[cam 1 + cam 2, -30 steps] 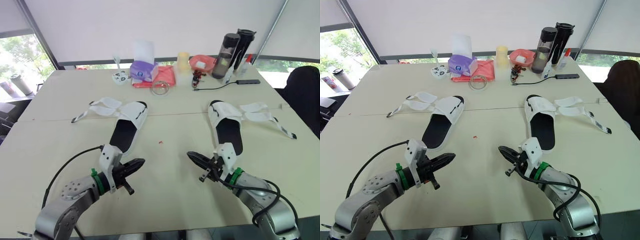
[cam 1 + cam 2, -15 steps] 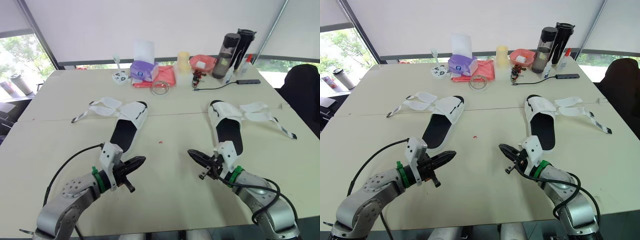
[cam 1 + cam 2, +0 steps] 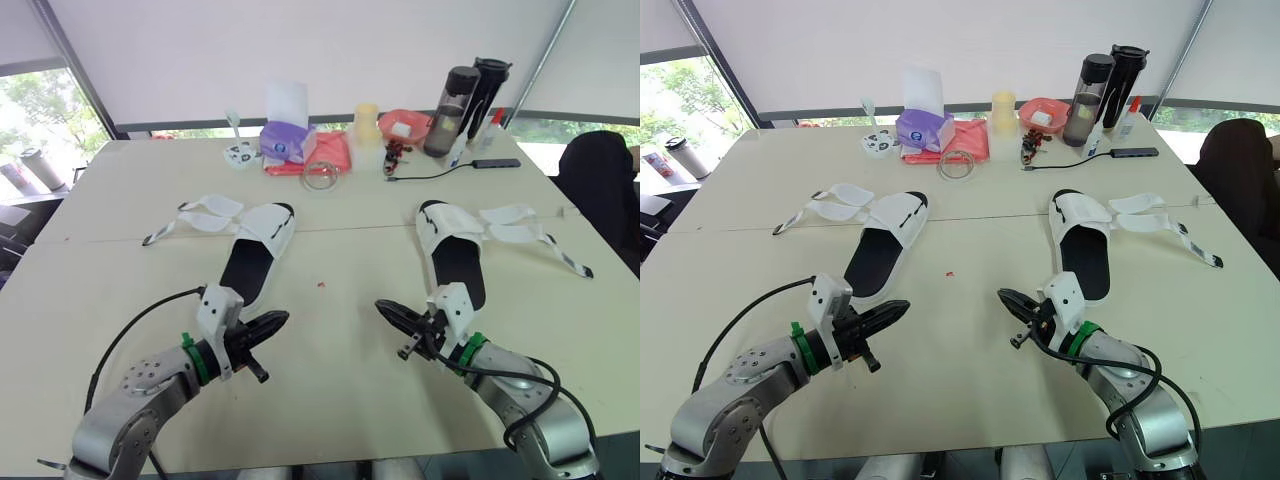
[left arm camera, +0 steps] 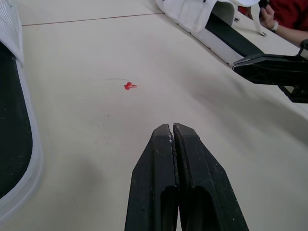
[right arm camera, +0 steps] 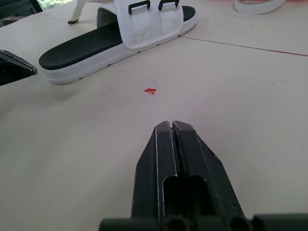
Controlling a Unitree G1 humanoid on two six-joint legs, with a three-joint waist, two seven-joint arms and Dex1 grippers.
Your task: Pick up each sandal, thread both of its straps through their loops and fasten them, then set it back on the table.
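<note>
Bench [image 3: 100, 280] carries both sandals flat and well apart: the left sandal [image 3: 255, 255] ahead of the left claw [image 3: 281, 318], the right sandal [image 3: 455, 255] just beside the right claw [image 3: 381, 306]. Their straps [image 3: 205, 215] lie spread outward, unthreaded. Both claws are closed and empty, tips pointing toward each other. A red speck [image 3: 321, 285] lies between the sandals.

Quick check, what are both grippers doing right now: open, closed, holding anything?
Left gripper: closed, holding nothing.
Right gripper: closed, holding nothing.
</note>
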